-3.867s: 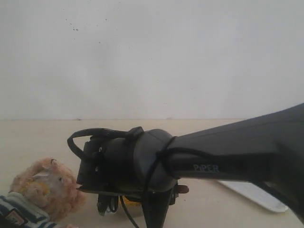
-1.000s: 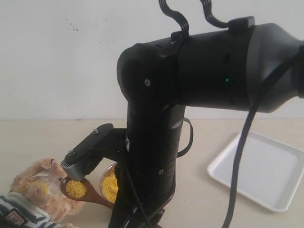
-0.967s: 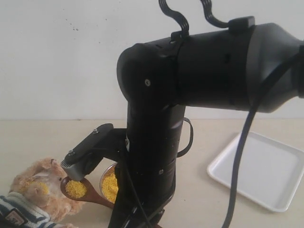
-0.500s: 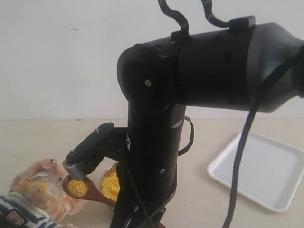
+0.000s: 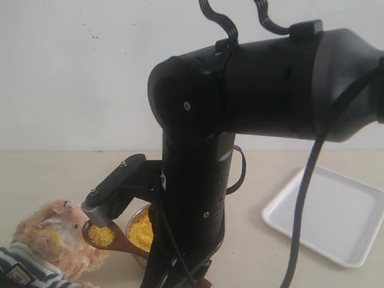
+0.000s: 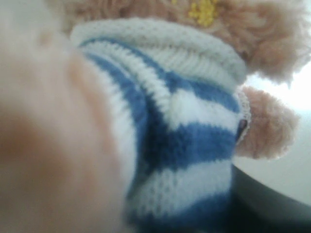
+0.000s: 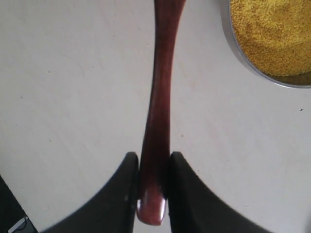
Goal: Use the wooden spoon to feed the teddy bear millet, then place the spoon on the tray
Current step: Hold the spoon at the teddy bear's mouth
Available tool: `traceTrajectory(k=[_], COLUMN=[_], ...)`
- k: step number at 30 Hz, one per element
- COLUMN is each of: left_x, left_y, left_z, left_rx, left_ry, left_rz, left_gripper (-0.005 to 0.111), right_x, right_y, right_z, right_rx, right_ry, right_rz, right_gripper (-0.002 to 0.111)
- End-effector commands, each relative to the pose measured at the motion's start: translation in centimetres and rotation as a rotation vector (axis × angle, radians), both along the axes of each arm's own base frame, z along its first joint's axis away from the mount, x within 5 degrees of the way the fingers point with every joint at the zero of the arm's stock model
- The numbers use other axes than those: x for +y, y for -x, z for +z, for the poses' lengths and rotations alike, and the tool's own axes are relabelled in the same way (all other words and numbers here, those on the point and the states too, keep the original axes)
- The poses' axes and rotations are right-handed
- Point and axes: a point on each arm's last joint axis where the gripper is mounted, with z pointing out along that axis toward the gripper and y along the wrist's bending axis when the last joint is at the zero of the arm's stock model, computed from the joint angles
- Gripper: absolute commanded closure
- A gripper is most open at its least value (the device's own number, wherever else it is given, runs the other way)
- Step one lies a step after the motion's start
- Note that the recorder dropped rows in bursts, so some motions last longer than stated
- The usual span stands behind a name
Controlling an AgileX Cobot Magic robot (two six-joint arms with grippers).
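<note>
Wooden spoon (image 7: 159, 107) is sitting clamped in my right tool (image 7: 151, 182), carrying millet (image 5: 102, 234) beside teddy bear (image 5: 45, 243), lower left; I can't tell the left tool's state.

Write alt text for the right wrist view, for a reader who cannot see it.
The right tool is shut on the slim handle of the wooden spoon, which runs away from the camera over a pale tabletop. At one corner sits part of a steel bowl heaped with yellow millet.
</note>
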Motion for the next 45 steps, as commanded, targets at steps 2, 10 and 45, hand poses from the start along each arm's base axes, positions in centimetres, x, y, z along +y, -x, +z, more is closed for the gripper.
traceTrajectory(k=[2, 10, 45], left_x=[0.0, 0.0, 0.0], left_y=[0.0, 0.0, 0.0], left_z=[0.2, 0.2, 0.2], left_rx=[-0.009, -0.009, -0.009], left_ry=[0.014, 0.014, 0.014], left_rz=[0.006, 0.006, 0.006], left_gripper=[0.101, 0.101, 0.101], right_x=[-0.2, -0.2, 2.2], right_y=[0.1, 0.2, -0.4], right_z=[0.5, 0.5, 1.2], right_rx=[-0.015, -0.011, -0.167], right_ry=[-0.003, -0.005, 0.042], right_rz=[-0.006, -0.006, 0.083], right_gripper=[0.109, 0.109, 0.109])
